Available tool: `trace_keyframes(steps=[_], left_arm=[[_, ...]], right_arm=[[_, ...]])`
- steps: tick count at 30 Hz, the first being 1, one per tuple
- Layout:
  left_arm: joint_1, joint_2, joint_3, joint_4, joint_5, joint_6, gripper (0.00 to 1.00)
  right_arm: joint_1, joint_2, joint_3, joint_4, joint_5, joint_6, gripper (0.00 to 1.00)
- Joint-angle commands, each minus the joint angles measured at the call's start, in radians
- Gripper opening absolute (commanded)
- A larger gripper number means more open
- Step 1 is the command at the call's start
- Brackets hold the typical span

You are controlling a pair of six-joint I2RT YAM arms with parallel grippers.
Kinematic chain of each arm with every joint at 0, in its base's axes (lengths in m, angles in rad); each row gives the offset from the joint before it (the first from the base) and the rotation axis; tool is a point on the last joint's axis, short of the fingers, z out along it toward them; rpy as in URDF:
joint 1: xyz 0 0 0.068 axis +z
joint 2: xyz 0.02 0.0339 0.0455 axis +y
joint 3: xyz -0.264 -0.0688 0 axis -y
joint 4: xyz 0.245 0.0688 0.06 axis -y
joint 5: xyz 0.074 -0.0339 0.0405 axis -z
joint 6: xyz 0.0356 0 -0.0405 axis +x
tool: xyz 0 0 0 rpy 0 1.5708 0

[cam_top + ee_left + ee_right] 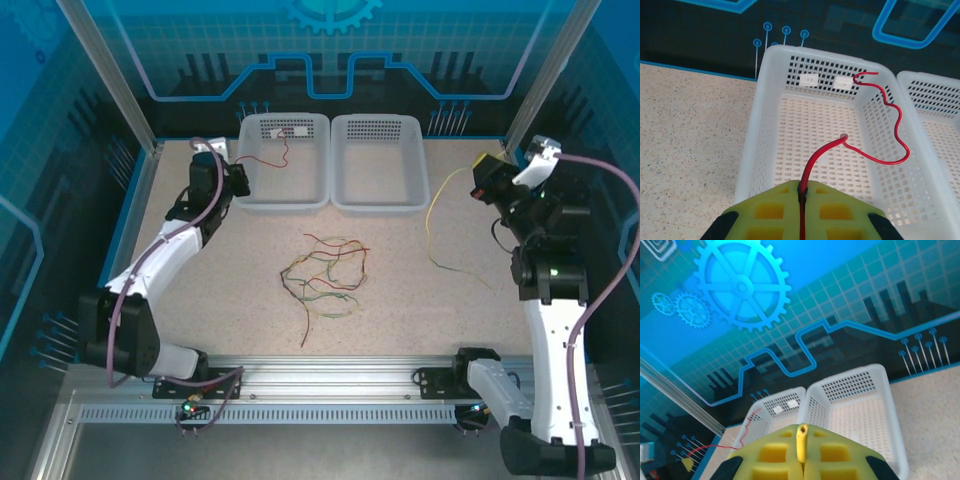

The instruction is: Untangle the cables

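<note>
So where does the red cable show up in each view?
Top external: red cable, upper left, from left gripper over left white basket.
Left wrist: centre, rising from left gripper, looping right.
Right wrist: thin line, lower left.
Shared landmark: left white basket.

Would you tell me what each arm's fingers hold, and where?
Left fingers: red cable, near one end. Right fingers: yellow cable, just below its tip.

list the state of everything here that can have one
left gripper, shut on red cable
right gripper, shut on yellow cable
red cable, apart from the tangle, dangling over left basket
yellow cable, separate, trailing onto the table
cable tangle, knotted together mid-table
right basket, empty
</note>
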Motion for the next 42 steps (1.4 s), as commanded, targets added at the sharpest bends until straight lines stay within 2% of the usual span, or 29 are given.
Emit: trace_keyframes(steps=[1, 5, 9, 10, 11, 12, 15, 17, 20, 24, 27, 32, 37, 42], left_arm=[[-0.009, 0.078, 0.059, -0.039, -0.047, -0.020, 0.00], [-0.010, 0.171, 0.107, -0.063, -0.103, -0.049, 0.00], [-0.010, 0.224, 0.127, -0.027, -0.104, -0.088, 0.01], [-0.011, 0.239, 0.133, -0.015, -0.087, -0.089, 0.09], [-0.011, 0.255, 0.144, -0.017, -0.070, -0.088, 0.13], [-0.011, 0.272, 0.163, -0.032, -0.056, -0.086, 0.15], [-0.014, 0.302, 0.186, -0.047, -0.027, -0.066, 0.30], [-0.017, 0.307, 0.187, -0.047, -0.009, -0.059, 0.31], [-0.023, 0.294, 0.189, -0.053, -0.002, -0.057, 0.50], [-0.043, 0.240, 0.199, -0.064, 0.016, -0.055, 0.60], [-0.072, 0.166, 0.206, -0.082, 0.010, -0.046, 0.61], [-0.155, -0.018, 0.153, -0.107, -0.028, -0.061, 0.64], [-0.339, -0.245, -0.050, -0.013, -0.164, -0.061, 0.65], [-0.499, -0.370, -0.203, 0.014, -0.246, -0.075, 0.66]], right_arm=[[0.034, 0.077, 0.116, 0.002, -0.001, -0.016, 0.00], [0.061, 0.203, 0.253, -0.018, 0.027, -0.011, 0.00], [0.073, 0.334, 0.344, 0.038, -0.050, -0.003, 0.00], [0.077, 0.360, 0.347, 0.065, -0.082, -0.014, 0.00], [0.084, 0.380, 0.351, 0.082, -0.101, -0.030, 0.00], [0.096, 0.403, 0.362, 0.077, -0.097, -0.046, 0.00], [0.136, 0.446, 0.368, 0.075, -0.050, -0.110, 0.00], [0.147, 0.472, 0.369, 0.090, -0.032, -0.122, 0.00], [0.152, 0.524, 0.402, 0.097, -0.031, -0.124, 0.00], [0.159, 0.611, 0.487, 0.082, -0.030, -0.113, 0.00], [0.179, 0.685, 0.565, 0.077, -0.021, -0.113, 0.00], [0.212, 0.829, 0.716, 0.042, 0.070, -0.095, 0.00], [0.232, 0.965, 0.790, 0.113, 0.144, -0.050, 0.00], [0.267, 1.127, 0.943, 0.106, 0.199, -0.074, 0.00]])
